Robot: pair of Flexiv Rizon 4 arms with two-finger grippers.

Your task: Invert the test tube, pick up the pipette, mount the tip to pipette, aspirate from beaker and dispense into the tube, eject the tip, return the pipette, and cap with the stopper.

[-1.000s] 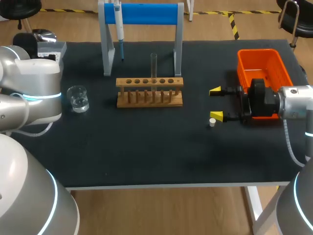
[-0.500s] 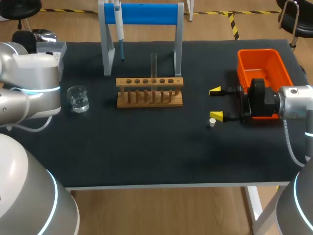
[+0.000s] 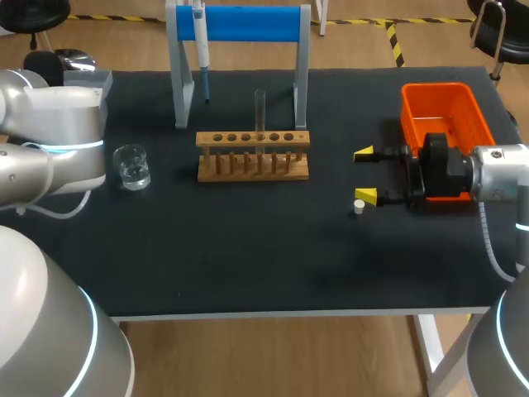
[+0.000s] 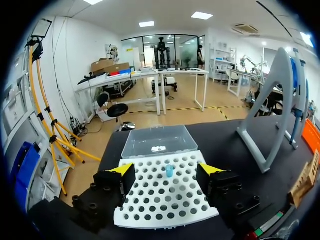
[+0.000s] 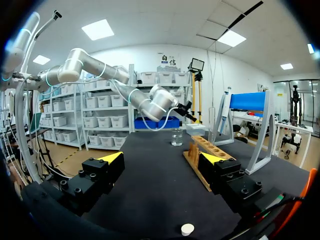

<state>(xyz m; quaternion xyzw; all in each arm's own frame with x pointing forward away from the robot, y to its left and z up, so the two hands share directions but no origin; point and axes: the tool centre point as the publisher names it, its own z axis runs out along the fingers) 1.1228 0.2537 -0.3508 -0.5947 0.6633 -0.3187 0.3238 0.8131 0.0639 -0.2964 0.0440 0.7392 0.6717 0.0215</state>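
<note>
Tube (image 3: 259, 112) in rack (image 3: 253, 159), stopper (image 3: 359, 207) on table (image 3: 248, 256) — uncapped

Wide bare strip of black tabletop (image 3: 248, 256) along near edge, from clear glass beaker (image 3: 131, 166) to right gripper (image 3: 364, 175). Mid-table blocked: wooden test tube rack (image 3: 253, 155) with upright glass tube (image 3: 259, 112), grey-legged blue-bar stand (image 3: 240, 25) close behind. Left arm (image 3: 58, 124) bulks beside beaker. Orange plastic bin (image 3: 442, 107) behind right gripper, small white stopper (image 3: 359, 207) just beside its finger. Gap between rack and right gripper passable.

Black matte table (image 3: 248, 248), pale front edge, evenly lit.
</note>
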